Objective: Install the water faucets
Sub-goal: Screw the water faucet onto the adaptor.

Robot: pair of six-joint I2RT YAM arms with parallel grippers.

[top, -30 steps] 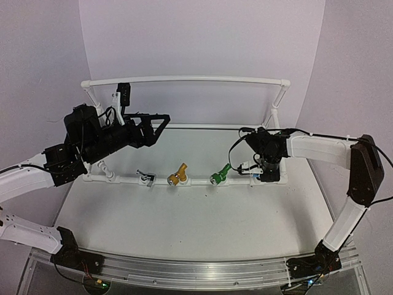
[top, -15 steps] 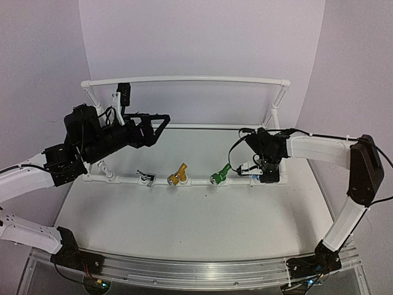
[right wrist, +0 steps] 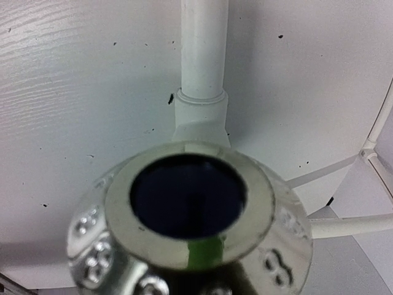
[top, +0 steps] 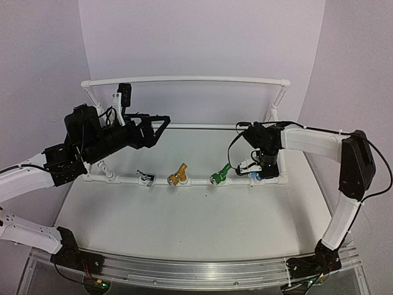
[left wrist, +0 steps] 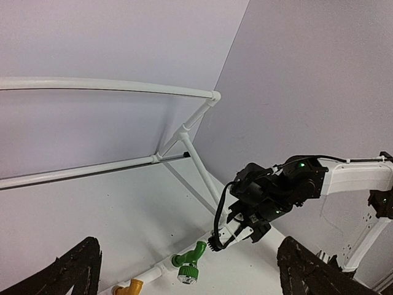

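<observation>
White table (top: 184,221), faucets (top: 177,176) along pipe frame (top: 184,78)

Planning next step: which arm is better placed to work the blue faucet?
Right. The right gripper sits at the blue faucet on the front pipe; the left gripper hangs open, raised, far to the left.
</observation>
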